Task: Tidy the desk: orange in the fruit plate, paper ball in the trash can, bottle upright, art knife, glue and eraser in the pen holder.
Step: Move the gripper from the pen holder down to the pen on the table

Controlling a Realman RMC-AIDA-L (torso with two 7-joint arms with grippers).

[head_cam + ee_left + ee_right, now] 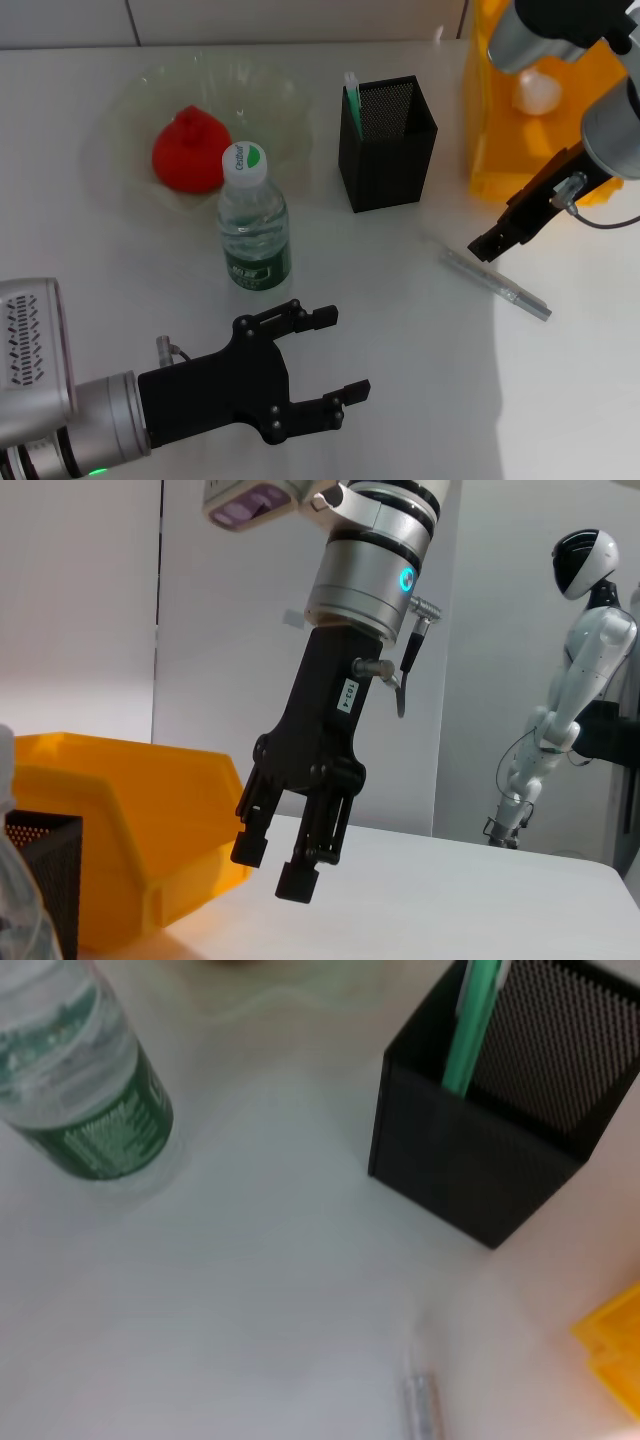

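A red-orange fruit (pixel 190 150) lies in the clear glass fruit plate (pixel 275 100). The water bottle (pixel 255 220) stands upright in front of the plate. The black mesh pen holder (pixel 387 140) holds a green stick (pixel 352 95). A silver art knife (pixel 497 280) lies flat on the table right of the holder. My right gripper (pixel 490 245) hovers just above the knife's near end, its fingers wide apart and empty; it also shows in the left wrist view (pixel 273 866). My left gripper (pixel 330 360) is open and empty, low in front of the bottle. A white paper ball (pixel 538 92) lies in the yellow bin (pixel 500 150). No eraser shows.
The yellow bin stands at the far right, close behind my right arm. In the right wrist view the bottle (pixel 85 1080), the pen holder (pixel 500 1130) and the knife's end (pixel 422 1410) show. A white humanoid robot (pixel 570 680) stands in the background.
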